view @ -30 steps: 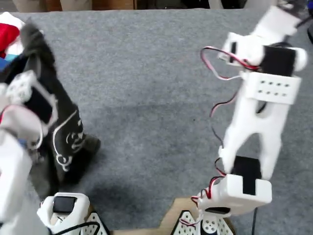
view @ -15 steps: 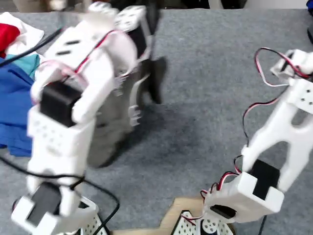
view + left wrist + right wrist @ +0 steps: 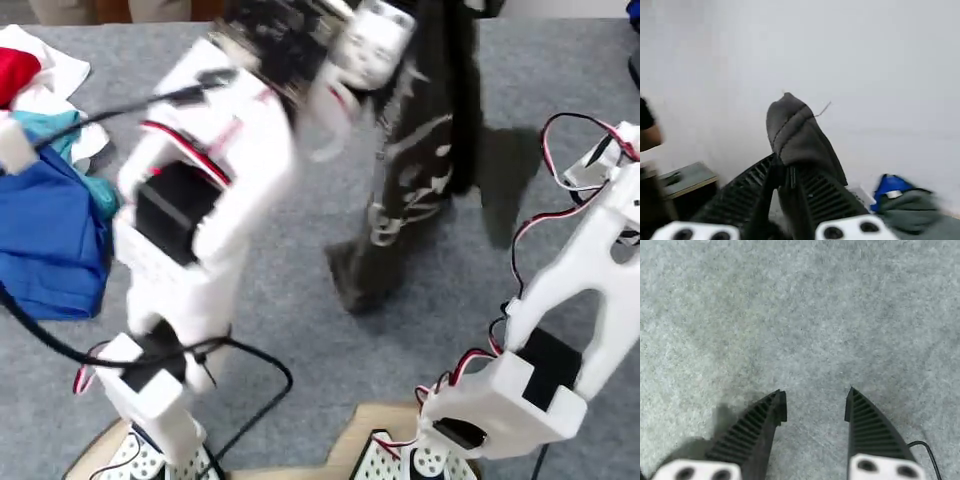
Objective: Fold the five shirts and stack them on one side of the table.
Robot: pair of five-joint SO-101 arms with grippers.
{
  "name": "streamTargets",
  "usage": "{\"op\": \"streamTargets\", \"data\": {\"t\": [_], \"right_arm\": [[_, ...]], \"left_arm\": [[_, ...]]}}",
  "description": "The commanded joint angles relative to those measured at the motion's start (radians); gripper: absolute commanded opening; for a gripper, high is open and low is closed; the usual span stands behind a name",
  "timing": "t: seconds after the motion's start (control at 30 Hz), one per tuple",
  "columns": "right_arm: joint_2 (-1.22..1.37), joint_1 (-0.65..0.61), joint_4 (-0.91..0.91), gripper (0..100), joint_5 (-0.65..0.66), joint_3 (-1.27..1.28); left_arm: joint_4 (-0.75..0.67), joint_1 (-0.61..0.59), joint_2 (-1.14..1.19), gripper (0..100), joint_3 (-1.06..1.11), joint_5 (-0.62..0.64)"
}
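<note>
We list first the grey table (image 3: 560,90), which carries everything else. Next, the left arm (image 3: 200,200), raised high over the table's left half and slanting toward the far middle. Next, the right arm (image 3: 570,290), standing at the right edge. Next, the dark shirt (image 3: 420,170) with pale printed lines, hanging lengthwise over the far middle of the table, its lower end down by the surface; we cannot tell whether it touches. Next, the blue shirt (image 3: 45,235), lying crumpled at the left edge, with a teal shirt (image 3: 60,125) just behind it and touching it, then a white shirt (image 3: 50,70) and a red shirt (image 3: 15,70) heaped at the far left corner. Last, the left gripper (image 3: 787,172), clamped on a bunched fold of the dark shirt, and the right gripper (image 3: 815,400), fingers apart, held over bare table with nothing between them.
</note>
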Motion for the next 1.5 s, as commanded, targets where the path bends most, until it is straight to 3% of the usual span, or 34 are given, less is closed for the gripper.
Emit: {"op": "streamTargets", "data": {"t": [0.0,0.2,0.4,0.63,0.87,1.13,1.27,1.47], "right_arm": [[-0.007,-0.085,0.002,20.0,0.0,-0.001],[-0.002,-0.289,0.002,20.0,-0.005,-0.002],[-0.002,-0.476,-0.023,20.0,-0.002,-0.001],[-0.001,-0.661,-0.023,19.9,0.005,0.016],[-0.01,-0.903,0.017,19.9,0.203,0.113],[-0.002,-1.205,0.014,19.9,0.285,0.205],[-0.001,-1.339,-0.066,19.9,0.285,0.213],[0.047,-1.438,-0.295,19.9,0.278,0.214]], "left_arm": [[0.049,-0.164,-0.004,2,-0.04,0.054],[0.408,-0.344,0.012,2,-0.006,0.241],[0.624,-0.462,0.039,2,0.129,0.265],[0.628,-0.658,0.134,2,0.313,0.265],[0.628,-0.792,0.28,2,0.388,0.259],[0.626,-0.914,0.39,2,0.381,0.258],[0.568,-0.979,0.421,2,0.388,0.258],[0.549,-1.034,0.47,2,0.39,0.258]]}}
